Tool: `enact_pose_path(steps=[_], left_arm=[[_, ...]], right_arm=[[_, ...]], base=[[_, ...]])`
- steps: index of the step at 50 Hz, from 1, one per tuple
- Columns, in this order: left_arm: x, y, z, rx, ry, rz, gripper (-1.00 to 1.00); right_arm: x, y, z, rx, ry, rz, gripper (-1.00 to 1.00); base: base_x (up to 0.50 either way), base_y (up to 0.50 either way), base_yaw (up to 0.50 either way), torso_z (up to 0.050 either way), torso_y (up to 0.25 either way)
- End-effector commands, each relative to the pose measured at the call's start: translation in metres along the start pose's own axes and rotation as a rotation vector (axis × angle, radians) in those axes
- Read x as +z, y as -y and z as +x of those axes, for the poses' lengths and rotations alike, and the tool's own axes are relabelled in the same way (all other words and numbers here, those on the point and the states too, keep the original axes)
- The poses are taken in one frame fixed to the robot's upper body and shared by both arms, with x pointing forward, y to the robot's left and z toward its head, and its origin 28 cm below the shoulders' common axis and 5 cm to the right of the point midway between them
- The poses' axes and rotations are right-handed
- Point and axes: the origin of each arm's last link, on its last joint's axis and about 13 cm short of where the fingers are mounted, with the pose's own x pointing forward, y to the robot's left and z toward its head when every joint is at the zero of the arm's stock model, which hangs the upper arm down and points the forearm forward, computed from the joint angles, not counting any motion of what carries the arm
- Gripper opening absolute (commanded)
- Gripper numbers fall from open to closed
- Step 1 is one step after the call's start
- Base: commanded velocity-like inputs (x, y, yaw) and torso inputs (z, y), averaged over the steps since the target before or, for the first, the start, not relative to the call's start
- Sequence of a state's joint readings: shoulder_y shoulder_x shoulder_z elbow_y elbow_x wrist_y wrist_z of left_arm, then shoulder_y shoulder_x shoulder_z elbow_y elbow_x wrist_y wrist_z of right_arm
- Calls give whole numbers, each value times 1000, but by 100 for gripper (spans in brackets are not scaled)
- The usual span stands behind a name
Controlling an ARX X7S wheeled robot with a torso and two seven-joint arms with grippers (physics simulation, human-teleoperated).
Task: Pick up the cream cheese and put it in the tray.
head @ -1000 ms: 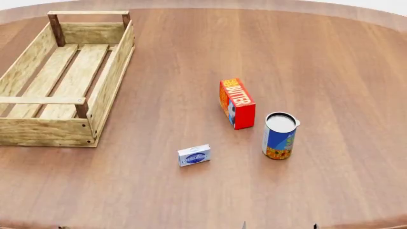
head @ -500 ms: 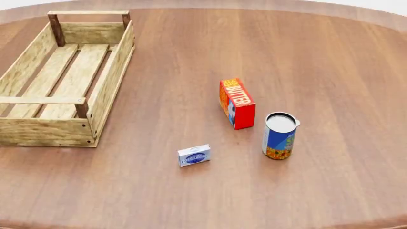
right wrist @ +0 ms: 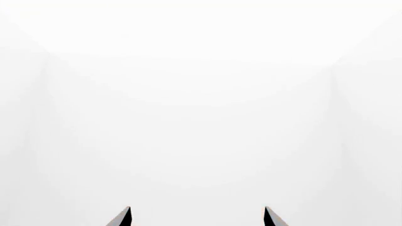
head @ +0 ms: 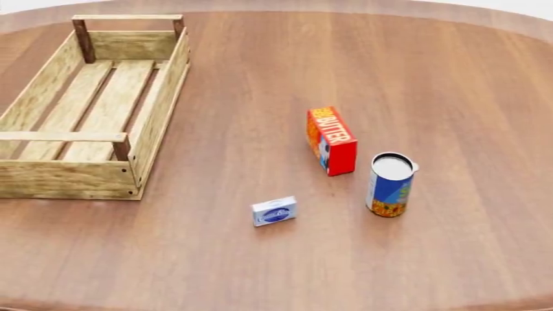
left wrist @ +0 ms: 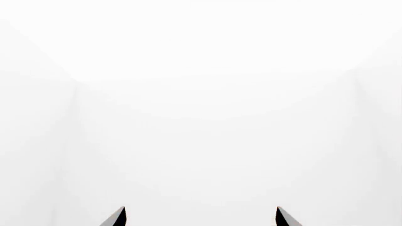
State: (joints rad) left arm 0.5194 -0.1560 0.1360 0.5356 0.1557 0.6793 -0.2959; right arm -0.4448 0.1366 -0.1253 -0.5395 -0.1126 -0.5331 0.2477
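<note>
The cream cheese [head: 274,211], a small white-blue box with a dark blue oval logo, lies flat on the wooden table near the front middle in the head view. The tray [head: 48,170], a long light-wood slatted crate with dark corner posts, stands at the left and holds nothing. Neither gripper shows in the head view. In the left wrist view my left gripper [left wrist: 200,217] has its two fingertips wide apart with nothing between them, facing blank white. In the right wrist view my right gripper [right wrist: 196,217] is likewise open and empty.
A red-orange butter box [head: 332,140] stands right of and behind the cream cheese. A blue-and-orange can [head: 390,184] stands upright further right. The round table's front edge [head: 519,303] runs along the bottom of the head view.
The head view has shifted a little, so all objects sit slightly to the right in the picture. Small dark tips at the bottom edge one second ago are gone.
</note>
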Motion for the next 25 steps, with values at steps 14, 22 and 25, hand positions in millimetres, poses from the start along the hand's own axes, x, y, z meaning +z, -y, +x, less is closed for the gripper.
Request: enact_pose_path(steps=[14,22,25], left_arm=[[-1,1,0,-8,5,2,100],[0,1,0,-8,4,4,100],[-1,1,0,-6,3,6,100]], right_arm=[[-1,0,0,0,-13,-2,100],[0,-1,-1,1,-8,-7,100],[0,-1,0,3,-10,-8,100]], base=[[0,120,0,0,0],[0,126,0,0,0],[0,126,0,0,0]])
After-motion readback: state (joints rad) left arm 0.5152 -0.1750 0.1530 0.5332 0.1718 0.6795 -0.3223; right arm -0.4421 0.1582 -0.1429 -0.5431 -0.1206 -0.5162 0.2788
